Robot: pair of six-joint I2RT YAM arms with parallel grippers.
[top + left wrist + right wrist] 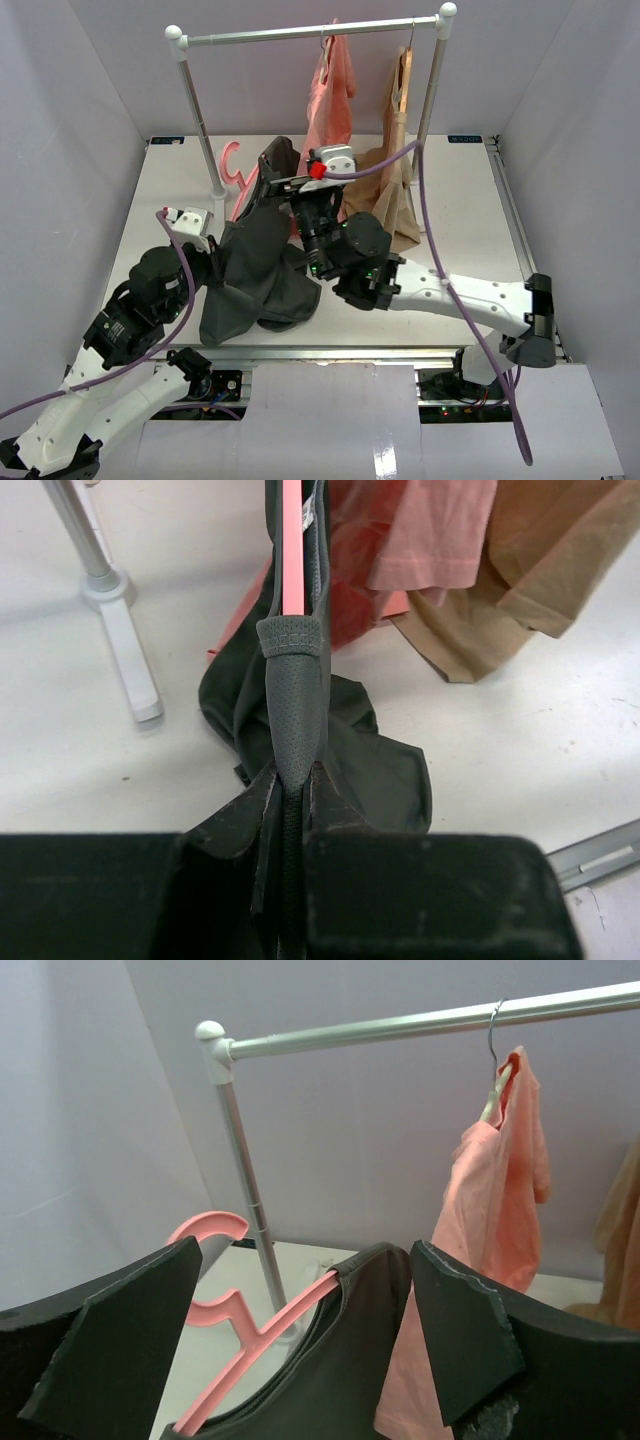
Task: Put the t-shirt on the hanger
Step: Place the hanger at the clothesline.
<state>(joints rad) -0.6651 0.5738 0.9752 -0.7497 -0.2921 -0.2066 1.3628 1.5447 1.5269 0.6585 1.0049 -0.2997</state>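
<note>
I have the top external view looking down on the whole counter [450, 200] from above and behind, while both wrist views sit close, sharing the hanger [255, 1340] and t-shirt [380, 770].

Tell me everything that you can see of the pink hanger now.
The pink hanger is slim and smooth, plastic by its look, with a curved hook and sloping arms. It is held tilted, hook near the rack post. One arm enters the dark t-shirt at the neck opening; fabric covers it down to the left claw, which is shut on the t-shirt.
</note>
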